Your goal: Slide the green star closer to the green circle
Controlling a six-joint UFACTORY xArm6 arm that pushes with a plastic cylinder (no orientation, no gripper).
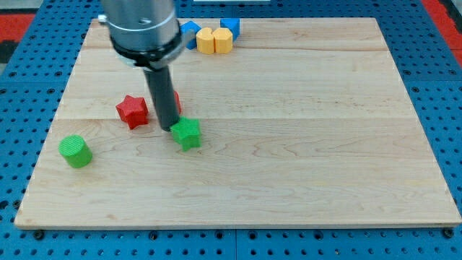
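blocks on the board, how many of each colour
green: 2, the green star and the green circle
red: 2, the red star and a red block mostly hidden behind the rod
yellow: 2, the yellow heart-like block and the yellow hexagon
blue: 2, one blue block and another
total: 8

Pale wooden board (pixel 289 144), seams running w/ the grain, sits on a blue pegboard surface (pixel 433 108) that frames it on all sides. Red star block (pixel 132 110) lies left of centre. Just beside it, to the view's right, a second red block (pixel 175 100) shows only a sliver, so I can't tell its shape. At the view's top edge, a yellow block (pixel 214 40), heart-like, sits betw. two blue blocks: one (pixel 190 32) touching its left, another (pixel 230 27) at its upper right. Red patches in both top corners, beyond the board.
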